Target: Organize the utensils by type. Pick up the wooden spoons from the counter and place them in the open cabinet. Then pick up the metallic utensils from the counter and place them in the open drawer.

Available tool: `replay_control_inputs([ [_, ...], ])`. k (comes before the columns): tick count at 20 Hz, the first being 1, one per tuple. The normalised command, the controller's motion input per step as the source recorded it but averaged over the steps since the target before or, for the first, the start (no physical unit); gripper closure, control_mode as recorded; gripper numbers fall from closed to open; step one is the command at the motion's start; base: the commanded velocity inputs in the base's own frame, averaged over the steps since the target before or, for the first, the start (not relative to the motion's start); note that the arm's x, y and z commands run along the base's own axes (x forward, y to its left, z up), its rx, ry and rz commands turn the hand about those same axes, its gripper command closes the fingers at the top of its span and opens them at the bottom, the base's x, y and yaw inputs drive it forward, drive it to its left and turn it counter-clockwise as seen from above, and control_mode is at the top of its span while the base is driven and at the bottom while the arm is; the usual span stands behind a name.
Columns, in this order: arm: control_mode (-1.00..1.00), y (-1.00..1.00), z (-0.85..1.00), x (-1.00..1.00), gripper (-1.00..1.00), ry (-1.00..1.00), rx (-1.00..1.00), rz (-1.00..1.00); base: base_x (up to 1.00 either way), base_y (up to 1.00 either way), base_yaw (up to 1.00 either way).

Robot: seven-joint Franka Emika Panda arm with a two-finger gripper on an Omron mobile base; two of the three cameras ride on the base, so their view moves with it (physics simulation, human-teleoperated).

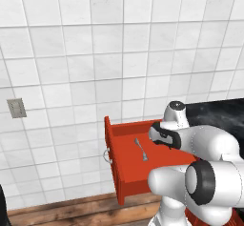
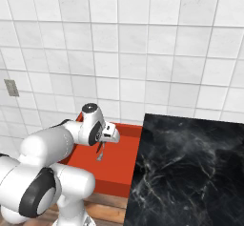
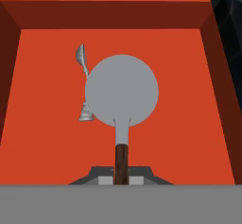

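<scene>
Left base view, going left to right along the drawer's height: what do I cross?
Wall switch plate → silver handle → open drawer's red front → metal utensil lying in the drawer → robot's white arm.

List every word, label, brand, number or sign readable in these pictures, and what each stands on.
None: no readable text in any view.
The wall plate is blank.
The open drawer, the metal utensil lying in it and the counter bear no markings.
The round-headed utensil held in the tool is plain too.
</scene>
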Motion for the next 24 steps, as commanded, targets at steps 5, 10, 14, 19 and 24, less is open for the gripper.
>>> replay_control_inputs([
  [5, -1.00, -0.07, -0.48, 0.12, 1.00, 0.00, 0.07, 0.00, 0.00, 0.00, 0.00],
  [10, -1.00, -0.01, -0.51, 0.09, 1.00, 0.00, 0.04, 0.00, 0.00, 0.00, 0.00],
  [14, -1.00, 0.00, -0.52, 0.09, 1.00, 0.00, 0.00, 0.00, 0.00, 0.00, 0.00],
  [19, -1.00, 0.00, -0.44, 0.20, 1.00, 0.00, 0.00, 0.00, 0.00, 0.00, 0.00],
  [24, -1.00, 0.00, -0.34, 0.22, 1.00, 0.01, 0.00, 0.00, 0.00, 0.00, 0.00],
])
